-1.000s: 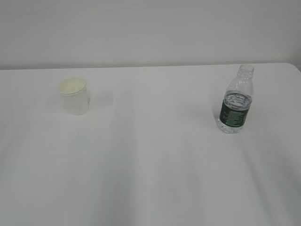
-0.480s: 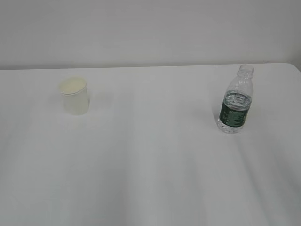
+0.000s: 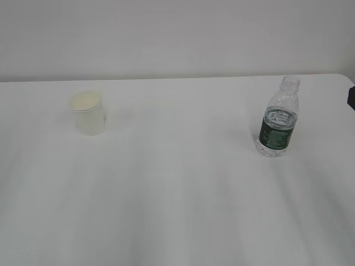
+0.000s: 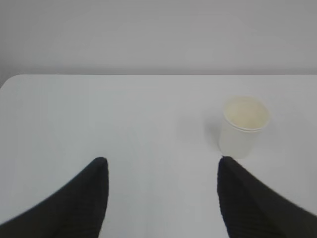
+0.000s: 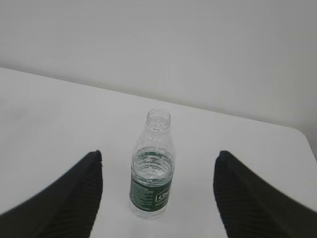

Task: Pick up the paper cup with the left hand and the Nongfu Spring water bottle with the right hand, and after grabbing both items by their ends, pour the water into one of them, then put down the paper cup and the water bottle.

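Step in hand: approach for the two pickups; nothing grasped yet, judging from both objects standing alone on the white table [image 3: 177,210].
Paper cup [image 3: 87,113]: upright on the left of the table, toward the far side; mouth up, inside cream.
Nongfu Spring water bottle [image 3: 279,118]: upright on the right, well apart from the cup; capless neck, green label round the lower half.
Water [image 5: 152,168]: filling roughly the lower half, surface showing just above the label.
Left hand [image 4: 161,198]: released, jaws spread wide, empty; cup ahead and off to the right of the jaw gap in the left wrist view [image 4: 242,126].
Right hand [image 5: 158,198]: released, jaws spread wide, empty; bottle [image 5: 152,166] ahead, nearly centred between them.
Next for left: shift right until the cup sits midway between the fingers, then advance low and close gently; thin paper wall likely to crush.
Next for right: advance straight, close on the label band, keep the bottle upright; open neck, spill risk if tilted early.
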`<act>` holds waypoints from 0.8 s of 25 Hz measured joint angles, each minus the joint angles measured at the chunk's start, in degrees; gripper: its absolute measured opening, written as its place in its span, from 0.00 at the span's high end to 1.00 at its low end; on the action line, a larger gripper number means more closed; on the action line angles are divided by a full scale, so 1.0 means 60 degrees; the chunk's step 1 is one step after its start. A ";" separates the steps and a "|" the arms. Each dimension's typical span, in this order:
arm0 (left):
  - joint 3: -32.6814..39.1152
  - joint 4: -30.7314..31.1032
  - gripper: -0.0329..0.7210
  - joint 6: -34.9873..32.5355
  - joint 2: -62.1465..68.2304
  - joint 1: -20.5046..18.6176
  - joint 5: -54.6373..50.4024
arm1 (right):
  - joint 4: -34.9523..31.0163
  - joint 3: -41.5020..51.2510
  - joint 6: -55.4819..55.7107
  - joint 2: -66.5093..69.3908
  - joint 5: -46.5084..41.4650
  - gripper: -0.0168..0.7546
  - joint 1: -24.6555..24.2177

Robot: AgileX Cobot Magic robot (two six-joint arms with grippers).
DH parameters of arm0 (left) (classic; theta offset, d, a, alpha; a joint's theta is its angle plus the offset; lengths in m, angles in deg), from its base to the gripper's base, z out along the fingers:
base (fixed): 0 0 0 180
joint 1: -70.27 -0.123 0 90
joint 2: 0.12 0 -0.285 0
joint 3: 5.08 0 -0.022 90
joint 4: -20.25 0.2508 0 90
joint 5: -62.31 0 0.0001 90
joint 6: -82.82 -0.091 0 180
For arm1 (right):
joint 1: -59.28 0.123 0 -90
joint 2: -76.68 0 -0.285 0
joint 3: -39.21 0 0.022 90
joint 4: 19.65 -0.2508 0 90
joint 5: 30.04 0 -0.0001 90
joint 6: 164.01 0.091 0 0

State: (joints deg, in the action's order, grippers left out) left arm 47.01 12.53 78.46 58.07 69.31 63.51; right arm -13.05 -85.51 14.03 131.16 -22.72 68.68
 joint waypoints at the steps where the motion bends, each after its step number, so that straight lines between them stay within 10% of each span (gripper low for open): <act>1: 0.0000 -0.0033 0.30 0.0000 0.0181 0.0000 0.0221 | 0.0000 0.0000 0.0022 0.0112 0.0132 0.28 0.0000; 20: 0.1458 -0.0549 0.30 0.0000 0.1395 0.1801 0.3613 | 0.0177 0.1765 0.0571 0.3232 0.4379 0.28 0.0000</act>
State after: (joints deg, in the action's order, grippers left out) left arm 55.75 9.24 78.46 66.44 80.12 85.19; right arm -11.99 -74.92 17.45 150.55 3.56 68.68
